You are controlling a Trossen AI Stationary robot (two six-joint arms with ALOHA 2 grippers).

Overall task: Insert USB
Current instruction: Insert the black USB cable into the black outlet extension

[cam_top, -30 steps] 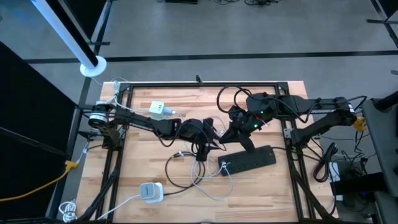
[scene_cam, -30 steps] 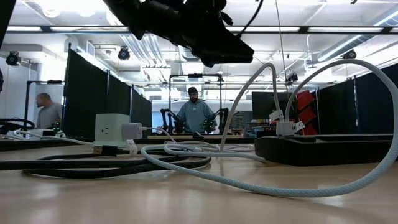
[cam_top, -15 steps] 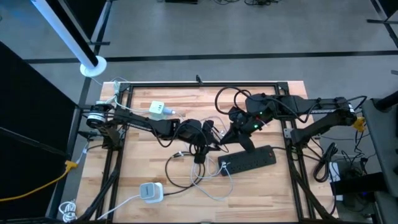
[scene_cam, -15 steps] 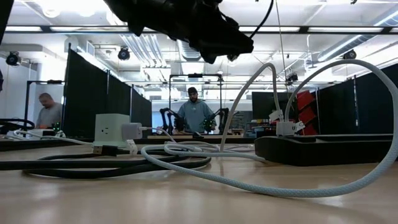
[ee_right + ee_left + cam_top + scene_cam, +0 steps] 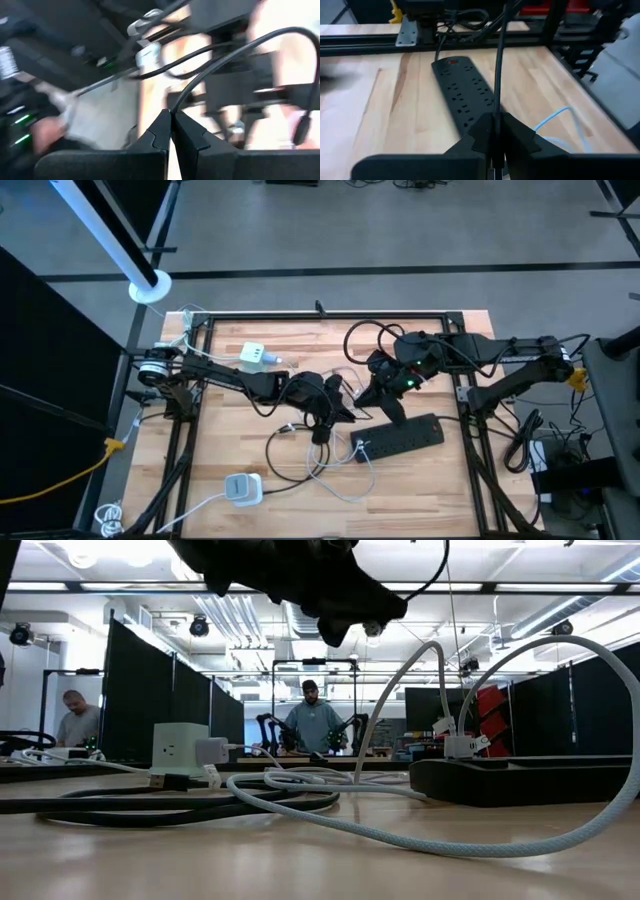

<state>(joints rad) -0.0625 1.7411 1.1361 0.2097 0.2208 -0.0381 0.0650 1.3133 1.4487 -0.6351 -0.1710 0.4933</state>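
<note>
Moved: left hand point(image 5: 496, 131) has pinched shut on the black cable point(image 5: 499, 65).
Right hand point(image 5: 171, 125): raised mid-surface, clamped on same cable.
Power strip point(image 5: 400, 436): flat below both hands.

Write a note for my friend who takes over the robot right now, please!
Left gripper: shut on the thin black cable, above the table's middle.
Right gripper: shut on the same thin black cable, next to the left one.
Long black power strip: flat on the wooden table, under the right arm, white plug in its near end.
Done: cable lifted by both grippers.
Left: the USB end is on the table; plugging in still to do.
</note>
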